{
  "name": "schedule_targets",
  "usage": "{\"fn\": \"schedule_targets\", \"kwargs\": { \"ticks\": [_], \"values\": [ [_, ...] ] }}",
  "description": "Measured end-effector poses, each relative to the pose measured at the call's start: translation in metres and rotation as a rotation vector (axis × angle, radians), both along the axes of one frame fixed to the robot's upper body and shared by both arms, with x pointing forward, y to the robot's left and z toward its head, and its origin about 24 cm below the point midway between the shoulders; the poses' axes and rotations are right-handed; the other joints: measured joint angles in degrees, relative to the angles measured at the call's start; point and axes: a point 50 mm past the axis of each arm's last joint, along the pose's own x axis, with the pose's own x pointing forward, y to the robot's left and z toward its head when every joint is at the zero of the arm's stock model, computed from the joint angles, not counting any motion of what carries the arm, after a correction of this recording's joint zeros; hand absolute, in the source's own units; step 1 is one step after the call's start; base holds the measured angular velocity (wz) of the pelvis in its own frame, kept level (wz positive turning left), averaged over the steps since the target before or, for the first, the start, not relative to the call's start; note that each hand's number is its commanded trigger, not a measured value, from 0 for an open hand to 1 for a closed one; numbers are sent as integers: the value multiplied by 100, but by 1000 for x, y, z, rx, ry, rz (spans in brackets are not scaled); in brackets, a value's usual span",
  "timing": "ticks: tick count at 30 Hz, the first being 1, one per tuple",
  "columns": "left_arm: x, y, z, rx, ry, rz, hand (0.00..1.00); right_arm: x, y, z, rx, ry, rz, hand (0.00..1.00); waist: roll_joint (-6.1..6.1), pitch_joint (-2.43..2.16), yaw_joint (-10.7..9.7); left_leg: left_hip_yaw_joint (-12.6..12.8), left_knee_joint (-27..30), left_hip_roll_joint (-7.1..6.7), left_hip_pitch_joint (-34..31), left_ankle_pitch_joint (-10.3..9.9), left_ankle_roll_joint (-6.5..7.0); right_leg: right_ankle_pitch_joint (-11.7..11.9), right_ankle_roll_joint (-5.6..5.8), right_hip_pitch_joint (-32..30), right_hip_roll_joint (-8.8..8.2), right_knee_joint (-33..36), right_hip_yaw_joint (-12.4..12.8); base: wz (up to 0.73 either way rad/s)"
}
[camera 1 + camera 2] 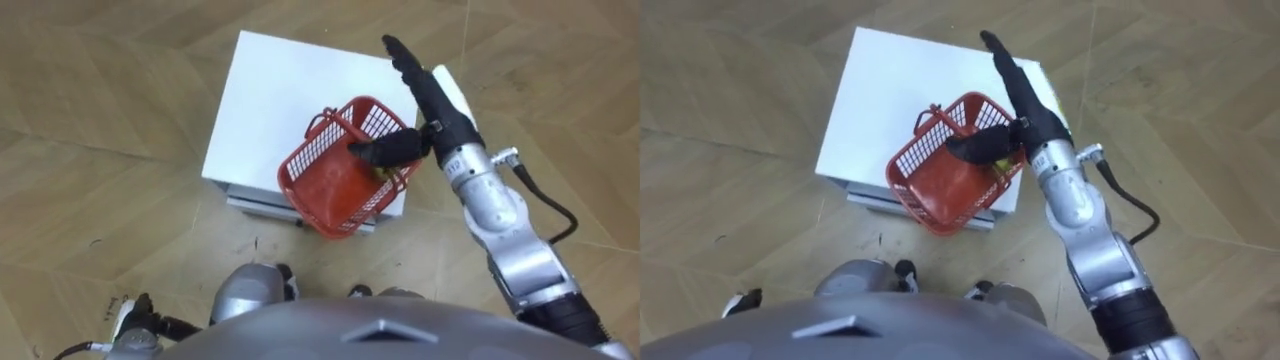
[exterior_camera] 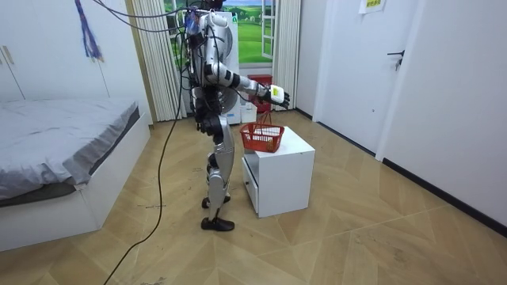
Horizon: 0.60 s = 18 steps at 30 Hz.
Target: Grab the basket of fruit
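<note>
Fingers: The right hand's (image 1: 440,110) fingers (image 1: 405,60) are straight and close together. They point away from the robot past the basket's far side and hold nothing.
Thumb: The thumb (image 1: 385,150) is spread to the robot's left and lies across the right rim of the basket (image 1: 335,185). Whether it touches the rim cannot be told.
Right hand: It hangs over the basket's right side with the palm turned toward the basket. Nothing is gripped.
Basket: Red with mesh sides, it sits askew on the near right corner of the cabinet (image 1: 270,90) and juts out over the front edge. The room view shows thin red lines rising above it, perhaps a handle.
Contents: A yellowish bit shows under the thumb, too small to name.
Cabinet: It is white and stands on the wood floor (image 1: 100,150) directly in front of the robot. The room view shows the robot upright at it with its right arm held out.
Left hand: The left hand (image 1: 140,322) is low beside the body at the eye view's lower left. It is open.
Done: By the look of it, only the reach is done; the hand is at the basket.
Left to do: Closing on the rim or handle and the lift itself both remain. The basket is not yet off the cabinet.
</note>
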Motion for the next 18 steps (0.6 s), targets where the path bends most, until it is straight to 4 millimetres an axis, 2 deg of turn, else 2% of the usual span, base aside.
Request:
{"fn": "schedule_targets", "kwargs": {
  "ticks": [3,6,9,11,13,14,15,17,18],
  "values": [
    [-5,1,0,4,-9,30,0,-17,-25,-9,-44,19,-124,0,59,-27,-94,28,-122,-10,156,0,-1,3,9,111,7,-56,40,-1],
    [-8,4,2,13,-14,56,0,-29,-41,-21,-104,51,-188,0,102,-19,-239,52,-161,-15,218,2,-4,1,12,168,16,-108,94,-5],
    [-10,6,3,21,-21,66,0,-52,-64,-49,-184,185,-276,0,127,-48,-371,67,-270,-26,357,13,-21,-2,18,229,16,-107,133,-7],
    [-10,5,3,21,-23,66,0,-77,-81,-72,-223,315,-357,0,122,-61,-446,73,-306,-30,498,13,-22,-10,31,306,16,-103,151,-4],
    [-10,5,3,21,-23,67,0,-92,-89,-84,-249,387,-396,0,109,-81,-480,109,-352,-27,559,14,-25,-15,38,328,18,-102,183,-13],
    [-9,5,3,21,-28,67,0,-106,-95,-94,-281,452,-417,0,85,-82,-480,173,-367,-20,592,14,-26,-16,39,331,16,-105,182,-21],
    [-9,4,3,22,-29,65,0,-112,-99,-99,-299,483,-428,0,82,-82,-471,190,-376,-19,611,14,-26,-16,39,345,16,-104,187,-16],
    [-11,3,3,31,-22,57,0,-139,-108,-113,-379,595,-458,0,74,-80,-475,208,-410,-26,717,14,-27,-19,44,425,20,-105,230,-6],
    [-12,3,3,36,-17,53,0,-146,-109,-117,-391,627,-465,0,68,-77,-472,213,-432,-26,742,13,-29,-22,46,452,25,-105,249,-4]
  ]
}}
